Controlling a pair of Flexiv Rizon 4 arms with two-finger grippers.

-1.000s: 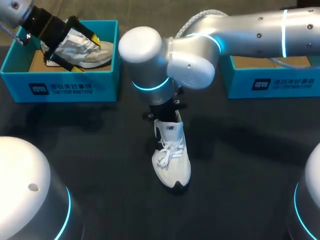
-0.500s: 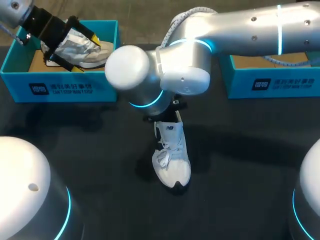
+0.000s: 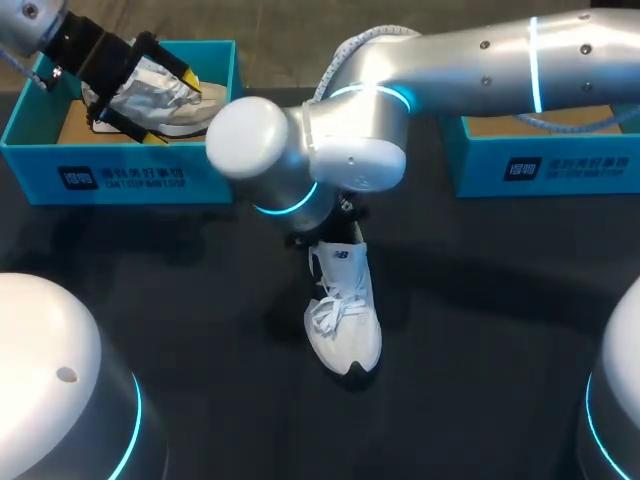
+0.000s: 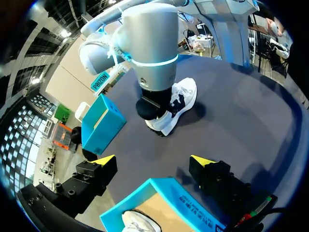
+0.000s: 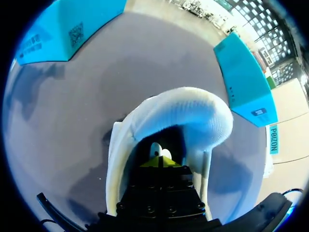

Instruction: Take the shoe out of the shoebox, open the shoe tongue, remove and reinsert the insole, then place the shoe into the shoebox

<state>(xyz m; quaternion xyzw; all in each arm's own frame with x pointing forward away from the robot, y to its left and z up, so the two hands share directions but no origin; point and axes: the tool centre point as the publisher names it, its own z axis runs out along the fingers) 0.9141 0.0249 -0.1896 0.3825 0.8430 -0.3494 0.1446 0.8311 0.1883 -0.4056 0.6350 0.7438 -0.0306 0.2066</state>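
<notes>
A white laced shoe (image 3: 344,318) stands on the dark table (image 3: 480,330) at the middle, toe toward the front edge. My right arm (image 3: 300,150) reaches in from the right and comes down over the shoe's heel. Its gripper (image 5: 159,161) is shut, yellow tips pressed together down inside the shoe's opening (image 5: 161,140), under the arched white upper (image 5: 193,113). I cannot tell whether anything is pinched. My left gripper (image 3: 172,106) hangs open over the left teal shoebox (image 3: 120,175), its fingers astride a grey-white shoe (image 3: 185,110) lying in the box.
A second teal shoebox (image 3: 545,165) stands at the back right. In the left wrist view the left box's rim (image 4: 164,186) lies just under the open gripper (image 4: 154,160), with the white shoe (image 4: 183,94) and right arm farther out.
The right arm's elbow has swung leftward and turned over the white shoe, which stays put. The left arm and its gripper have not moved.
</notes>
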